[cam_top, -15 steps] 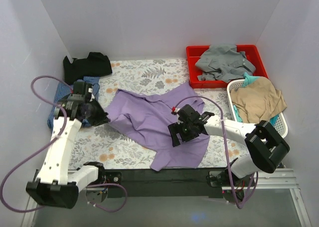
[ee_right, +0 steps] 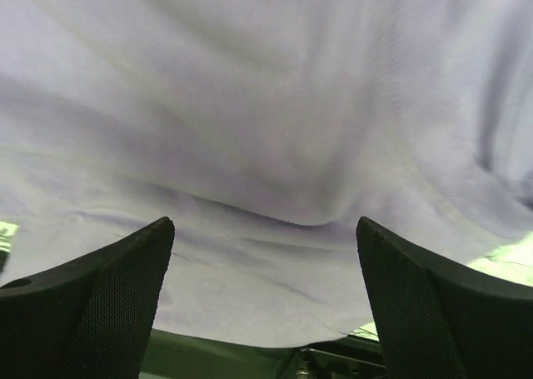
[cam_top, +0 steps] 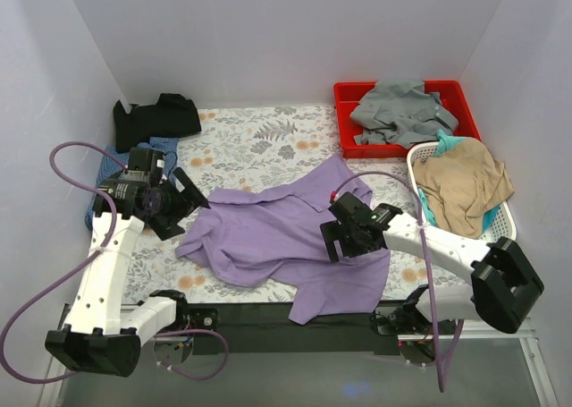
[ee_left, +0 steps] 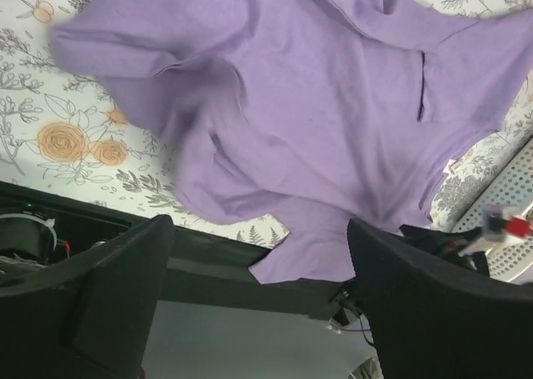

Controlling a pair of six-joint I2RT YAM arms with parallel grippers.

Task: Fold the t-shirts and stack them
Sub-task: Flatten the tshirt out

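While the lilac t-shirt (cam_top: 268,237) lies crumpled across the lower centre of the worktop (cam_top: 259,134), the left end effector (cam_top: 185,199) hangs spread and empty just beside its left edge, and the right end effector (cam_top: 347,239), also spread wide, sits low on the cloth at centre right (gripping nothing visible). To flatten it well, each should probably pinch a single layer at an outer edge and draw apart evenly.
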